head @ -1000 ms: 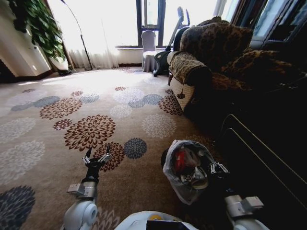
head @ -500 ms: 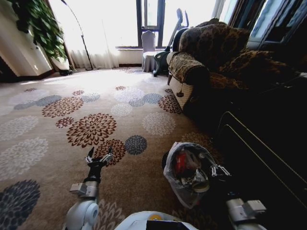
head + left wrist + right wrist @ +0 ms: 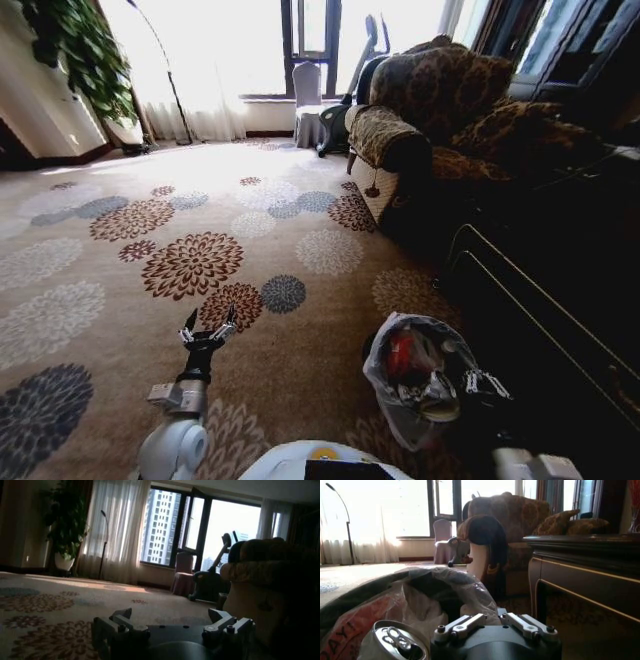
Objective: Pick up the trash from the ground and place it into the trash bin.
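Observation:
The trash bin (image 3: 400, 425), round and black with a pale plastic liner, stands on the carpet at the lower right. Trash lies inside it: a red-printed piece (image 3: 400, 352) and a silvery round top (image 3: 441, 403). My right gripper (image 3: 487, 383) is at the bin's right rim, fingers drawn together on the liner edge. In the right wrist view the right gripper (image 3: 492, 615) meets the liner (image 3: 420, 592) just ahead, with the silvery top (image 3: 395, 642) beside it. My left gripper (image 3: 207, 330) hangs open over the carpet, left of the bin, and the left gripper (image 3: 170, 620) holds nothing.
A patterned armchair (image 3: 430, 110) stands behind the bin. A dark cabinet (image 3: 560, 300) runs along the right. A potted plant (image 3: 85, 55), a floor lamp (image 3: 165, 70) and a small chair (image 3: 310, 100) are by the window. Flowered carpet (image 3: 190, 265) lies open on the left.
The whole view has shifted, so the camera moved. The bin and my right gripper went down and to the right together, uncovering a carpet flower behind the bin. The left arm kept its pose.

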